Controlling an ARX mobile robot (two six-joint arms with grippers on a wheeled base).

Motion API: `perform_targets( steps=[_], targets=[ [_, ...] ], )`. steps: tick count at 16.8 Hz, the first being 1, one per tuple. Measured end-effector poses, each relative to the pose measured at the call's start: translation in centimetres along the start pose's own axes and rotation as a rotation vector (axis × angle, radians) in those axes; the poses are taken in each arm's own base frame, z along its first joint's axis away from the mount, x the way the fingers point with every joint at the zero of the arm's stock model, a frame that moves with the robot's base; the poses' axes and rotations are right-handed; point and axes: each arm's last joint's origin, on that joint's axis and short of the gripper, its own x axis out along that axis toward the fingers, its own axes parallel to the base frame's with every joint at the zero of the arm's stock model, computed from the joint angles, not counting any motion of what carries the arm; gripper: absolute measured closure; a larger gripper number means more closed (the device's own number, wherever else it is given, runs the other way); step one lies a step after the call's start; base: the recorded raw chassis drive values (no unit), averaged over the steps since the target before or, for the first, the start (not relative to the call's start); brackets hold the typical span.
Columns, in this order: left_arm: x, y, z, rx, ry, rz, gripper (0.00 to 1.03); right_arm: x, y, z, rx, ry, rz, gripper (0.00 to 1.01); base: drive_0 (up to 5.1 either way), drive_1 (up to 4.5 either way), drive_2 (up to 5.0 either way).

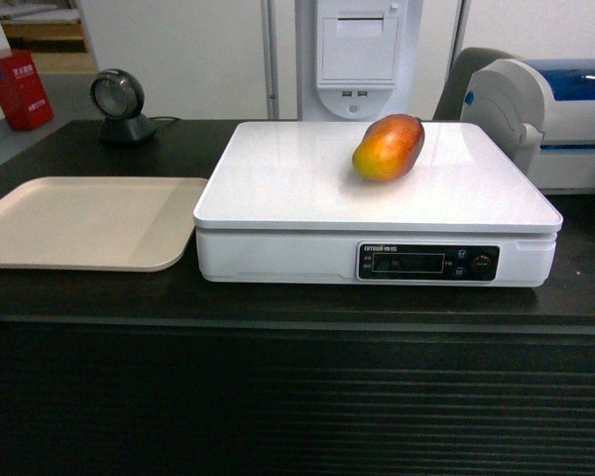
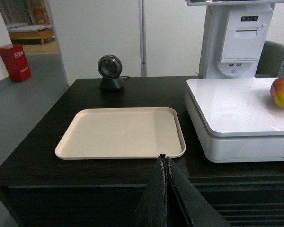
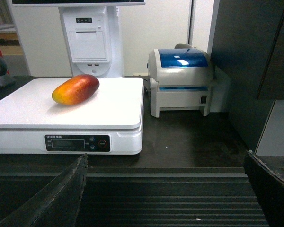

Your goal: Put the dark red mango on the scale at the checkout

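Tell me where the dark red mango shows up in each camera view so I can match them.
Head: dark red mango lies right of centre, toward the back of the scale.
Left wrist: mango at the right edge, partly cut off.
Right wrist: mango upper left, on the platform.
Shared landmark: the white scale under it.

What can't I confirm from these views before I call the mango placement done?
- Scale display: any reading is too small and dim in the head and right wrist views.
- Dark red mango: cut off by the left wrist view's right edge.
- Left end effector and right end effector: out of the head view.
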Motion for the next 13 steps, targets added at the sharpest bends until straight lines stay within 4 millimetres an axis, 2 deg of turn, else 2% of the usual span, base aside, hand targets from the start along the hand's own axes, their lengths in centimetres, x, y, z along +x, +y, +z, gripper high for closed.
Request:
perform_targets(
  steps=[7, 8, 11, 13],
  targets=[
    [-0.9, 0.0, -1.0, 0.000, -0.033, 0.000, 1.01, 0.0, 0.0, 0.0, 0.000, 0.000, 0.000, 0.03, 0.0, 0.00, 0.0],
    [-1.0, 0.0, -1.6, 0.000, -0.009, -0.001, 1.01, 0.0, 0.0, 0.0, 0.000, 0.000, 0.000, 0.03, 0.0, 0.00, 0.0],
    [-1.3, 0.0, -1.5, 0.000, -0.021, 0.000, 1.01, 0.0, 0.0, 0.0, 0.000, 0.000, 0.000, 0.03, 0.0, 0.00, 0.0],
    [-2.1, 0.0, -2.2, 0.000, 0.038, -0.002, 1.01, 0.0, 0.0, 0.0, 0.000, 0.000, 0.000, 0.03, 0.0, 0.00, 0.0]
  ],
)
